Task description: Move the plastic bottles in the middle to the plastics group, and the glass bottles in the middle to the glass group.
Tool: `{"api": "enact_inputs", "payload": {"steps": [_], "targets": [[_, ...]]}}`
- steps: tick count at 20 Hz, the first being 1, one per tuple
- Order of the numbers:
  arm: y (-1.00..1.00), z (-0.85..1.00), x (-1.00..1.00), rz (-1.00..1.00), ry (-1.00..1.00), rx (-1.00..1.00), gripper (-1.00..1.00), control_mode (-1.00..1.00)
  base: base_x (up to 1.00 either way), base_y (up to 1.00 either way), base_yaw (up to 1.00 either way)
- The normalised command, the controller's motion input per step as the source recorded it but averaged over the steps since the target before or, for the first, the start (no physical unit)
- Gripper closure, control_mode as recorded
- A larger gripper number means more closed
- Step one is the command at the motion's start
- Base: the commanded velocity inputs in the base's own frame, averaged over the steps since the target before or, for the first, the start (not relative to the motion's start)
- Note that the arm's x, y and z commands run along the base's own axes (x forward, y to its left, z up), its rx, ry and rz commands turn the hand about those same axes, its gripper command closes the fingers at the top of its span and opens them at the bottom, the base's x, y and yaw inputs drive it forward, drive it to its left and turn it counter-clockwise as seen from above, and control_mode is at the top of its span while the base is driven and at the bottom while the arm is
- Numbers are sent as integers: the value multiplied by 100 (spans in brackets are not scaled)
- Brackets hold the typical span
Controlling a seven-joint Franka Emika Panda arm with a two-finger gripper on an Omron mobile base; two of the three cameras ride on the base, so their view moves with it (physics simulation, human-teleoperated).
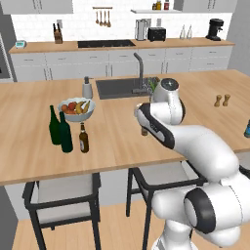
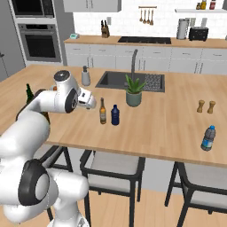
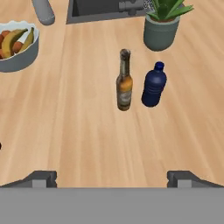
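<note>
One brown glass bottle (image 1: 84, 138) already stands just beside the two tall green wine bottles (image 1: 60, 129) of the glass group, off to my left and well apart from my end effector (image 3: 112, 177), so I judge that part of the sorting done. Two bottles are left in the middle of the table (image 3: 87, 131): a lighter brown glass bottle (image 3: 124, 80) and a squat dark blue plastic bottle (image 3: 154, 84). Both stand upright straight ahead of my end effector, near it but not touching it, the brown one slightly right of my line and the blue one just beside it on the right. Neither is in my grasp; my end effector is wide apart and carries nothing, hovering above the wood short of the pair.

Counting: two green wine bottles, two brown glass bottles in all, one dark blue plastic bottle in the middle, and one blue bottle with a lighter top (image 2: 208, 138) marking the plastics group, far off to my right. Beyond the pair sit one potted plant (image 3: 162, 24), one fruit bowl (image 3: 16, 46) to the upper left, and one grey soap dispenser (image 3: 43, 10).

By my reckoning, roughly a third is finished: the brown bottle must go left, the blue one right.
</note>
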Motion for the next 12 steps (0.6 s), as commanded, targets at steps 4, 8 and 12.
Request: {"api": "enact_inputs", "payload": {"steps": [4,8,12], "targets": [[-40,0,11,0,-21,2,-100,-100,0,0,0],[-24,3,30,0,-2,8,-100,-100,0,0,0],[-3,5,39,0,0,7,-100,-100,0,0,0]]}}
